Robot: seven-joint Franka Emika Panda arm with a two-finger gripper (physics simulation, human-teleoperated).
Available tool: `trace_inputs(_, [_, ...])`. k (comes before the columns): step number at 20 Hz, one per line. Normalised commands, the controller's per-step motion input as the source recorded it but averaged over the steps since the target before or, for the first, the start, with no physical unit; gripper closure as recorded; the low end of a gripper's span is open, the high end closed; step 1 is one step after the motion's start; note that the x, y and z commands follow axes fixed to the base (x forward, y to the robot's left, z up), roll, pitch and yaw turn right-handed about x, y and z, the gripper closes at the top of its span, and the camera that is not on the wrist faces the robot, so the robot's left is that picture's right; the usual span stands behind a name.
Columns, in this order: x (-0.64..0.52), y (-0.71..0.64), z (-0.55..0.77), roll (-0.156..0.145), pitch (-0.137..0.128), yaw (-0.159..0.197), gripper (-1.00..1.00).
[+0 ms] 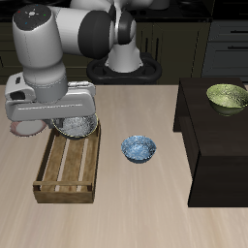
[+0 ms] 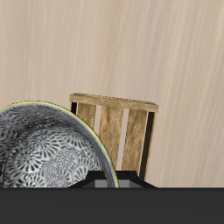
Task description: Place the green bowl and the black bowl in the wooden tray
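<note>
My gripper is shut on the rim of the black bowl and holds it just above the back end of the wooden tray. In the wrist view the black bowl shows its grey-white speckled inside close up, with the tray's slats below and beyond it. The tray holds nothing else. The green bowl sits upright on a dark raised stand at the far side of the table, well away from the gripper.
A blue-white patterned bowl stands on the table between the tray and the dark stand. A dark round plate-like base lies at the table's back near the robot's base.
</note>
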Motion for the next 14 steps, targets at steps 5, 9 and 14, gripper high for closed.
trace_inputs(5, [0.13, -0.34, -0.01, -0.089, -0.019, -0.006, 1.00])
trace_inputs(9, [0.07, -0.14, -0.19, -0.021, 0.030, -0.031, 1.00])
trace_inputs(14, [-0.01, 0.04, -0.46, 0.013, 0.041, 0.005, 1.00])
